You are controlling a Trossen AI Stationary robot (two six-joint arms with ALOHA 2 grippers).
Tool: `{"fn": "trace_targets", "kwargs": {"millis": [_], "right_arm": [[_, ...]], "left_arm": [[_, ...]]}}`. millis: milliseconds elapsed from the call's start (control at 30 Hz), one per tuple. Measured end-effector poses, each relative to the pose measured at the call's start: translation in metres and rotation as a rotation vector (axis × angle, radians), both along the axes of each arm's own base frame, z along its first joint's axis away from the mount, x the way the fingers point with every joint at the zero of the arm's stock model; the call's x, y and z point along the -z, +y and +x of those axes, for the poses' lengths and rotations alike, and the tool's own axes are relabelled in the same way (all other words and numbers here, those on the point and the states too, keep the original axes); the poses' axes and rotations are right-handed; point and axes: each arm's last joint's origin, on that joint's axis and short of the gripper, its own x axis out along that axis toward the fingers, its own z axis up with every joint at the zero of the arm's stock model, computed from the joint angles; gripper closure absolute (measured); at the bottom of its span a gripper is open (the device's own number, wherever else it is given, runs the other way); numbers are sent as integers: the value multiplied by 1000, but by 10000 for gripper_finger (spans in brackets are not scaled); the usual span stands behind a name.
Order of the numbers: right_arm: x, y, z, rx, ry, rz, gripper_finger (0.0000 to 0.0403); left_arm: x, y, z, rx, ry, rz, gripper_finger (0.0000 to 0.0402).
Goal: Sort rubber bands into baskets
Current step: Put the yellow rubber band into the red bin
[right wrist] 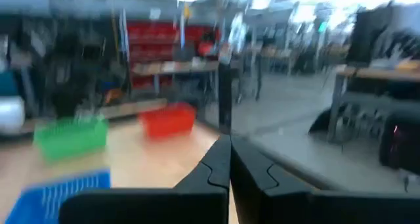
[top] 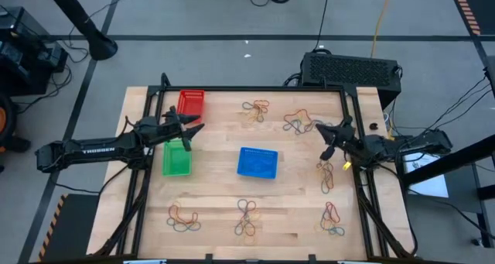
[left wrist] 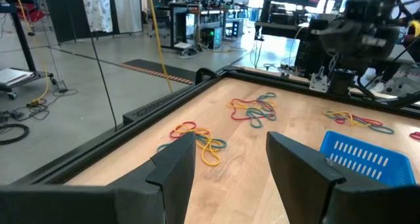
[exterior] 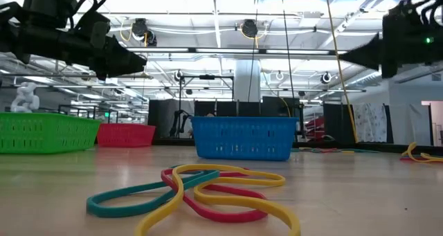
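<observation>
Three baskets stand on the wooden table: red [top: 191, 103] at the far left, green [top: 176, 159] nearer, blue [top: 257, 162] in the middle. Rubber bands lie in loose piles, some at the far side [top: 257, 109] [top: 298, 122], one at the right [top: 326, 175] and several along the near edge [top: 246, 217]. My left gripper [top: 192, 129] is open and empty, raised between the red and green baskets [left wrist: 230, 142]. My right gripper [top: 326, 140] is shut, raised near the far-right pile, with nothing visible between its fingers [right wrist: 230, 159].
A black frame rail [top: 232, 87] runs round the table. A black box [top: 349, 69] stands behind the far right corner. Bare wood lies between the blue basket and the near piles [top: 255, 193].
</observation>
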Motion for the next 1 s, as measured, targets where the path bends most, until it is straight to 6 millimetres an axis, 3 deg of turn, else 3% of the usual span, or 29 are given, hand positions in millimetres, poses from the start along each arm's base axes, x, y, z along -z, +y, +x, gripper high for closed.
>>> {"fn": "trace_targets", "kwargs": {"millis": [100, 267, 500, 633, 1000], "right_arm": [[-7, -1, -1, 23, -12, -83, 403], [1, 0, 1, -1, 82, -102, 403], [8, 5, 7, -170, 120, -85, 403], [8, 5, 10, -168, 130, -84, 403], [-32, -9, 28, 108, 323, -76, 403]], "left_arm": [[-8, 0, 0, 0, -114, -61, 207], [-13, 0, 0, -1, -222, -179, 207], [-12, -6, 3, 133, -215, -233, 207], [-12, -14, 9, 205, -210, -216, 207], [-27, -24, 48, 262, -78, -83, 207]]}}
